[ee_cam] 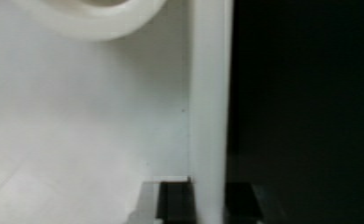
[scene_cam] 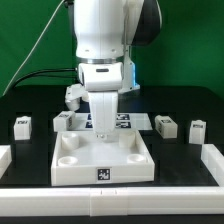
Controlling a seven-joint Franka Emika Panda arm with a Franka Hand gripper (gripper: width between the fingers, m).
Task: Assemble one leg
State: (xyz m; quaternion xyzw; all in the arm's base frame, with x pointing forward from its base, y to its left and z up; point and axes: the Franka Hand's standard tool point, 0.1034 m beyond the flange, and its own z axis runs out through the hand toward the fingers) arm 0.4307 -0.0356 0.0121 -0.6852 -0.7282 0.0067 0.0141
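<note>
The wide white panel (scene_cam: 103,158) with round corner sockets lies flat in the middle of the black table. My gripper (scene_cam: 103,128) points straight down at the panel's far edge. In the wrist view the two dark fingertips (ee_cam: 175,205) straddle the panel's rim (ee_cam: 209,120), and the white rim fills the gap between them. One round socket (ee_cam: 94,15) shows there. Small white legs with tags stand loose: one at the exterior view's left (scene_cam: 22,125), two at its right (scene_cam: 167,125) (scene_cam: 196,130), and one behind by the arm (scene_cam: 72,96). None is held.
The marker board (scene_cam: 128,122) lies behind the panel. White rails stand at the table's left (scene_cam: 5,158) and right (scene_cam: 212,160) edges. A cable runs along the back left, in front of a green backdrop.
</note>
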